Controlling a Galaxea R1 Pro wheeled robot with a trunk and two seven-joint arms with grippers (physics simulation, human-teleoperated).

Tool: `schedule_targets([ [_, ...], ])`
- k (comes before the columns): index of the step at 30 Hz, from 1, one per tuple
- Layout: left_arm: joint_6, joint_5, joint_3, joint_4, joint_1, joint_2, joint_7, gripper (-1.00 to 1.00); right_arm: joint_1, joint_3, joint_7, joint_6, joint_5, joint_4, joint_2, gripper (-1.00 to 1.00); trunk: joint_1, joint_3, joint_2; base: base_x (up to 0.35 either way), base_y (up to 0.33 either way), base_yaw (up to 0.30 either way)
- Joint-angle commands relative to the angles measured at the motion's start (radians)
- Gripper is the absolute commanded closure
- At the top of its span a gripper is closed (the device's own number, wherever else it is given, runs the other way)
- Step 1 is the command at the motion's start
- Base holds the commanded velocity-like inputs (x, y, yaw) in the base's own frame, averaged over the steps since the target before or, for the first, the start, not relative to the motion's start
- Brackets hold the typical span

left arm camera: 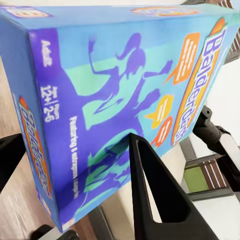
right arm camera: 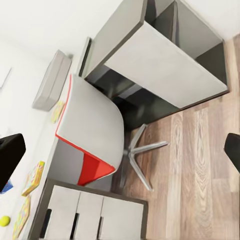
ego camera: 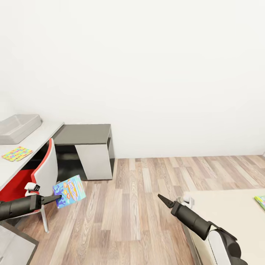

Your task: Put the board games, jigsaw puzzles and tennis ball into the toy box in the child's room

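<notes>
My left gripper (ego camera: 56, 198) is shut on a blue board game (ego camera: 69, 191) lettered Balderdash, held tilted above the floor beside the chair. In the left wrist view the box (left arm camera: 115, 95) sits between the black fingers (left arm camera: 155, 200). The grey toy box (ego camera: 18, 127) stands at the far end of the table (ego camera: 36, 140), with a jigsaw puzzle (ego camera: 17, 153) in front of it. The right wrist view shows the toy box (right arm camera: 50, 82), a puzzle (right arm camera: 57, 111) and the tennis ball (right arm camera: 4, 220) on the table. My right gripper (ego camera: 163, 200) hangs open and empty over the floor. A green game box (ego camera: 260, 201) lies on the bed (ego camera: 228, 209).
A red-and-white swivel chair (ego camera: 46, 173) is tucked at the table, just behind the held box. A low dark grey cabinet (ego camera: 86, 134) stands against the white wall. The white drawer unit (right arm camera: 90, 215) sits under the table. Wood-plank floor (ego camera: 147, 191) stretches between table and bed.
</notes>
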Motion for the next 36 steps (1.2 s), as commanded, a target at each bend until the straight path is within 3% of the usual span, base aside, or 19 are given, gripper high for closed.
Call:
schedule_targets([
  [1, 0.009, 0.001, 0.0, 0.0, -0.001, 0.0, -0.005, 1.0, -0.001, 0.012, -0.004, 0.007, -0.003, -0.001, -0.002, -1.0, 0.001, 0.0, -0.002, 0.324, 0.059, 0.179],
  [8, 0.009, 0.001, 0.0, 0.0, -0.001, 0.0, -0.005, 1.0, -0.001, 0.04, -0.013, 0.006, -0.003, 0.0, -0.008, -1.0, 0.001, 0.01, -0.002, 0.324, 0.086, 0.179],
  [16, 0.009, 0.001, 0.0, 0.0, -0.001, 0.0, -0.005, 1.0, -0.001, 0.047, -0.016, 0.006, -0.003, 0.001, -0.01, -1.0, 0.001, 0.02, -0.002, 0.324, 0.049, 0.177],
  [36, 0.009, 0.001, 0.0, 0.0, -0.001, 0.0, -0.005, 1.0, -0.002, 0.047, -0.015, 0.006, -0.002, 0.003, -0.012, -1.0, 0.001, 0.021, -0.002, 0.325, 0.001, 0.014],
])
